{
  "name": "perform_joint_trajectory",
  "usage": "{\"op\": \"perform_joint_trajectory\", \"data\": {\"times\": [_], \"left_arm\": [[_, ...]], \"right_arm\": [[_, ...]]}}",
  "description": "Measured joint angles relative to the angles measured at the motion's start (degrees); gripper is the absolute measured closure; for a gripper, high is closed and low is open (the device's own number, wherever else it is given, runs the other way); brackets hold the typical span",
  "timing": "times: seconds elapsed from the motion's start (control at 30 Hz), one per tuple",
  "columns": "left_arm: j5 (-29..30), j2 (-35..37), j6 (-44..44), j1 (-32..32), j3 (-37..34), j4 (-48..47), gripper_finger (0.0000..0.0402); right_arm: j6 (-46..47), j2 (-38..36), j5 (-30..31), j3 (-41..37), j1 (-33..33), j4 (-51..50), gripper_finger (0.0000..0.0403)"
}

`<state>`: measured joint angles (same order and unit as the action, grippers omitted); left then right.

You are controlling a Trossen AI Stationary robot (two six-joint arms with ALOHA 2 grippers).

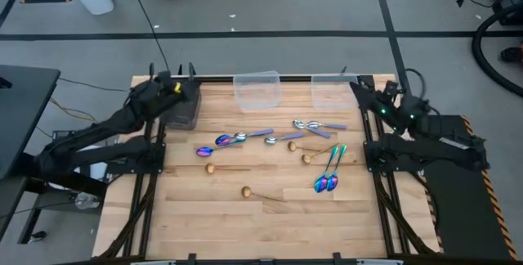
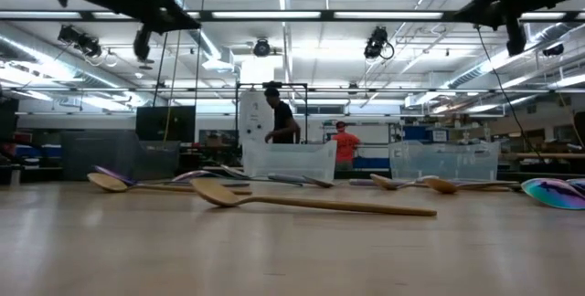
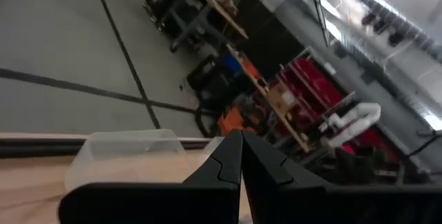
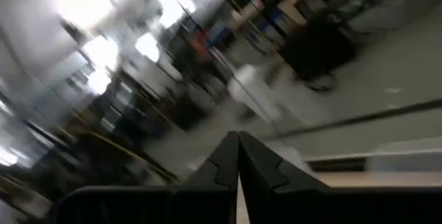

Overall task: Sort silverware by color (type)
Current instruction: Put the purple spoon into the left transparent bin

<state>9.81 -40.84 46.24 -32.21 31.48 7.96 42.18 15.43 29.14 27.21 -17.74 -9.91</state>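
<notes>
Slim spoons lie scattered flat on the wooden table in the high view. Gold ones point(image 1: 245, 191) point(image 1: 211, 168) point(image 1: 307, 158) lie toward the near side. Silver ones point(image 1: 309, 124) point(image 1: 245, 136) lie toward the far side. Rainbow ones lie at the left point(image 1: 208, 150) and as a pair at the right point(image 1: 327, 181). The low view shows a gold spoon point(image 2: 274, 200) closest. My left gripper point(image 1: 189, 77) point(image 3: 240, 141) is shut and raised at the far left corner, over the dark tray point(image 1: 181, 111). My right gripper point(image 1: 353, 85) point(image 4: 238, 140) is shut and raised at the far right corner. Neither touches a spoon.
Two clear plastic containers point(image 1: 257, 90) point(image 1: 331, 92) stand along the table's far edge between the arms. The dark tray sits at the far left. Bare wood runs along the near edge point(image 1: 261, 232). People stand in the room beyond the table point(image 2: 281, 118).
</notes>
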Motion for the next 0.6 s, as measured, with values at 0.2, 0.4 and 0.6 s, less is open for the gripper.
{"op": "perform_joint_trajectory", "data": {"times": [0.2,0.4,0.6], "left_arm": [[-5.86,-7.21,-0.81,-2.94,5.13,-2.29,0.0381],[-10.87,-9.66,-2.60,-3.36,9.51,-8.77,0.0332],[-13.60,-9.75,-6.94,-3.21,13.87,-18.12,0.0273]], "right_arm": [[-6.22,13.17,-13.16,10.34,-4.42,-14.55,0.0386],[-13.97,27.07,-26.76,16.46,-8.87,-24.04,0.0386],[-22.93,38.07,-36.98,19.09,-11.36,-26.08,0.0363]]}}
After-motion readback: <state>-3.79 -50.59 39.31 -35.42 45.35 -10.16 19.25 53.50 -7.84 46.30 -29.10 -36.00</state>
